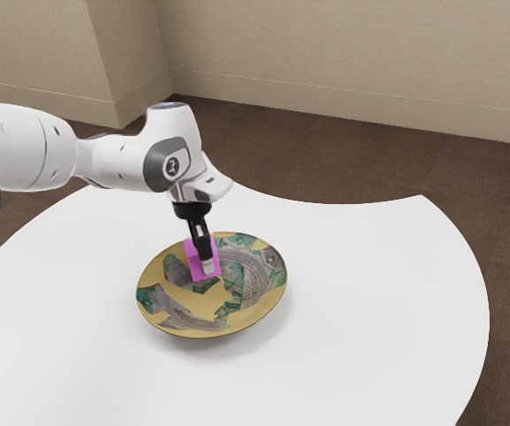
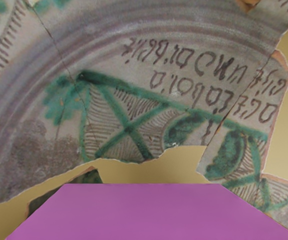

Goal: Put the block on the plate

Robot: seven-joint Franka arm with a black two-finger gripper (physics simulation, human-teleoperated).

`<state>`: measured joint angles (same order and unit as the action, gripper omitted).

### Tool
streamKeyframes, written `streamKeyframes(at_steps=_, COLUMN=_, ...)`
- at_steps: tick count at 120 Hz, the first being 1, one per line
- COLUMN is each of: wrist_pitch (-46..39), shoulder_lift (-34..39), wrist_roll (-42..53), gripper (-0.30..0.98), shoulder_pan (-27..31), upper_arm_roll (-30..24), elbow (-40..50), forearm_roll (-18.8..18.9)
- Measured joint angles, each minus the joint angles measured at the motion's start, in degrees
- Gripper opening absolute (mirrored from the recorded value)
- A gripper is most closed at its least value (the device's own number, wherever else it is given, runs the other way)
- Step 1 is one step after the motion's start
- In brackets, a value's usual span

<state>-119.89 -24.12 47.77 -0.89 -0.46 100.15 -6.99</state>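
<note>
My gripper (image 1: 204, 258) is over the patterned plate (image 1: 200, 304), pointing down with the magenta block (image 1: 192, 261) held between its fingers. One finger lies across the block's near face; the far one is largely hidden by the block. In the exterior view the block appears within the plate's rim, toward its back; whether its underside touches the plate I cannot tell. The wrist view has the block (image 2: 154, 212) large at the lower edge, in front of the plate's lettered and green-painted surface (image 2: 123, 107).
The white table (image 1: 370, 311) with a curved edge carries the plate. Beyond it are a dark brown floor (image 1: 325, 164) and beige walls (image 1: 343, 53). The arm comes in from the exterior view's left, above the table.
</note>
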Motion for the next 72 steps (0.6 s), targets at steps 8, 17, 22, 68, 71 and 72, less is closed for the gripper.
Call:
streamKeyframes(at_steps=8, wrist_pitch=-0.20, shoulder_lift=-0.24, wrist_roll=0.04, gripper=0.47, shoulder_pan=-0.06, upper_arm_roll=-0.37, elbow=0.06, forearm_roll=0.10)
streamKeyframes(at_steps=17, wrist_pitch=-0.25, shoulder_lift=0.07, wrist_roll=0.10, gripper=0.52, shoulder_pan=-0.08, upper_arm_roll=-0.53, elbow=-0.13, forearm_roll=0.19)
streamKeyframes(at_steps=22, wrist_pitch=-0.14, shoulder_lift=0.68, wrist_roll=0.13, gripper=0.55, shoulder_pan=-0.08, upper_arm_roll=-0.56, elbow=-0.34, forearm_roll=0.25)
streamKeyframes(at_steps=68, wrist_pitch=8.73, shoulder_lift=8.18, wrist_roll=0.17, gripper=0.66, shoulder_pan=-2.78, upper_arm_roll=-0.65, elbow=-7.46, forearm_roll=7.10)
streamKeyframes(at_steps=71, wrist_pitch=9.60, shoulder_lift=8.21, wrist_roll=0.17, gripper=0.67, shoulder_pan=-2.79, upper_arm_roll=-0.69, elbow=-8.40, forearm_roll=7.66)
streamKeyframes(at_steps=72, wrist_pitch=9.87, shoulder_lift=8.22, wrist_roll=0.16, gripper=0.67, shoulder_pan=-2.79, upper_arm_roll=-0.70, elbow=-8.63, forearm_roll=7.86)
